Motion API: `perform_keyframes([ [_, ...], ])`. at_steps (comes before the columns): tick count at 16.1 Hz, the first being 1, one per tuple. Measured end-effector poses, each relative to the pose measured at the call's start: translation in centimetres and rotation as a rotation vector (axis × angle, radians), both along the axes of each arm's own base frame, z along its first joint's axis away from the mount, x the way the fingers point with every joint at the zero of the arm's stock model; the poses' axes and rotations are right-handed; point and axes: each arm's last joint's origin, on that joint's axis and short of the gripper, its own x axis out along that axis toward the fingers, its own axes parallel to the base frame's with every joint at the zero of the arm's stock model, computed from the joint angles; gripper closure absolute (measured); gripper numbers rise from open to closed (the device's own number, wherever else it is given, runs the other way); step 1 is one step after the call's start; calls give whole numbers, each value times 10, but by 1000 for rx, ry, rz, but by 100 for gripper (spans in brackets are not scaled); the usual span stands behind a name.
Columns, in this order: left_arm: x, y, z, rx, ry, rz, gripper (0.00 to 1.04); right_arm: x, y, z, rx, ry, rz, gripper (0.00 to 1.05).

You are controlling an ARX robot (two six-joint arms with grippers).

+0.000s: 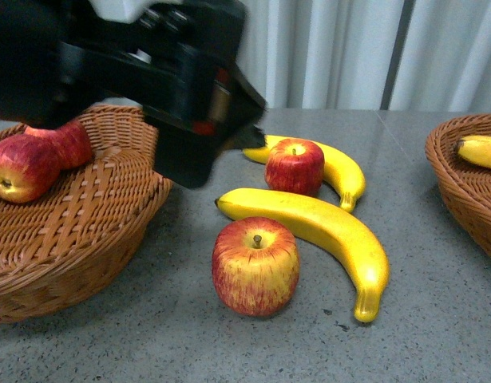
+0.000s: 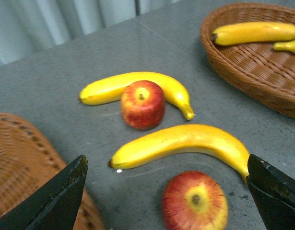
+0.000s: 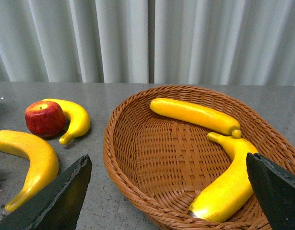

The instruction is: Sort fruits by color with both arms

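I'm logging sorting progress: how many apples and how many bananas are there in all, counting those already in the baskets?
Apples: 4, two in the left basket, two on the table.
Bananas: 4, two on the table, two in the right basket.
Total: 8 fruits.

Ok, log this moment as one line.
left gripper open | right gripper open | left basket two apples | right basket two bananas | table two apples, two bananas
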Motion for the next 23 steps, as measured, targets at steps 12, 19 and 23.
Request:
perform_keyframes([
  [12, 12, -43, -92, 209, 168, -121, 26, 0, 0, 0, 0, 0, 0, 7],
  [19, 11, -38, -85, 206, 190, -115, 38, 0, 0, 0, 0, 0, 0, 7],
  [23, 49, 84, -24, -56, 133, 636, 39, 0, 0, 0, 0, 0, 0, 7],
])
